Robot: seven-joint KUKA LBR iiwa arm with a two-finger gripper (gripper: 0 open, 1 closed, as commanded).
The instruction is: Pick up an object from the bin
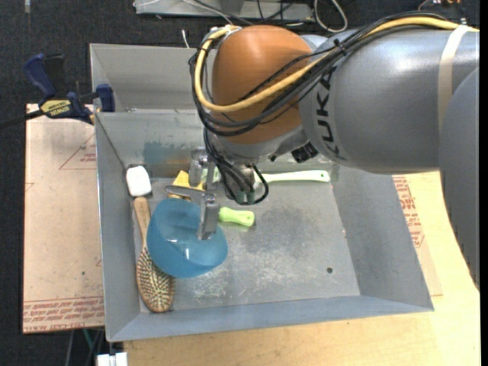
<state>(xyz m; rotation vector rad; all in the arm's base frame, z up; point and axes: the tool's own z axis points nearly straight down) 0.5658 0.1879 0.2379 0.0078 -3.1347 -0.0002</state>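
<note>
My gripper (207, 223) hangs down below the orange wrist cover at the bin's left middle, with its metal fingers reaching into a translucent blue plastic bowl (183, 241). One finger (207, 218) stands inside the bowl near its right rim. A small lime-green piece (237, 218) lies just right of the bowl. A yellow piece (183, 179) peeks out behind the gripper. A wooden hairbrush (150, 265) lies along the left wall, partly under the bowl.
A small white block (138, 181) rests at the left wall above the brush handle. A long pale green handle (297, 177) sticks out rightward from under the arm. The arm and cables cover the bin's back middle.
</note>
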